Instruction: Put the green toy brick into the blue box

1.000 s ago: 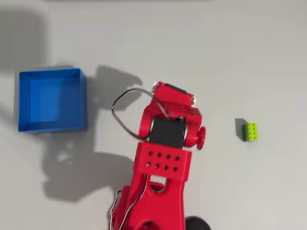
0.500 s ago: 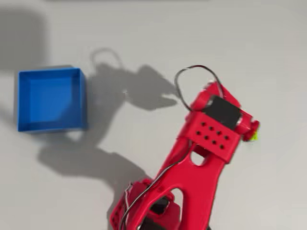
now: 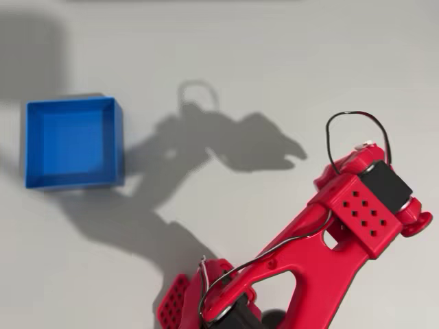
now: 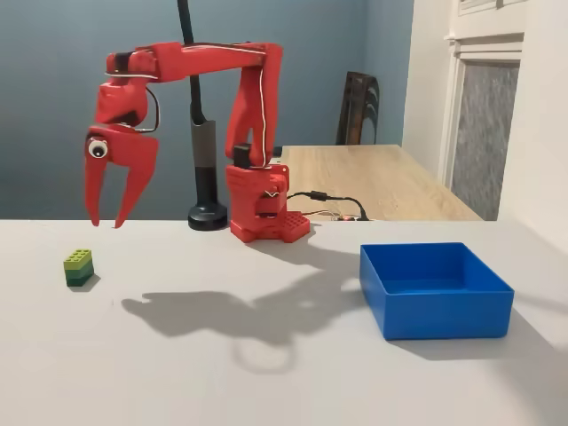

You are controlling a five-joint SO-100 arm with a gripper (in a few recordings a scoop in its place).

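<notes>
The green toy brick (image 4: 78, 266) is a small lime-green studded block lying on the grey table at the left of the fixed view. My red gripper (image 4: 105, 222) hangs open above the table, fingers pointing down, a little higher than the brick and just to its right, with nothing between the fingers. The blue box (image 4: 444, 311) stands open-topped and empty far to the right in that view. In the overhead view the blue box (image 3: 118, 140) sits at the left and my red arm (image 3: 357, 212) reaches to the far right.
The arm's red base (image 4: 262, 213) stands at the table's back edge beside a black pole stand (image 4: 207, 169). A wooden table (image 4: 382, 177) and a dark chair (image 4: 358, 106) are behind. The arm's shadow lies across the middle of the table.
In the overhead view the arm has swung steadily to the right, from the table's middle to over the spot where the green brick lay, covering it. The box has not moved.
</notes>
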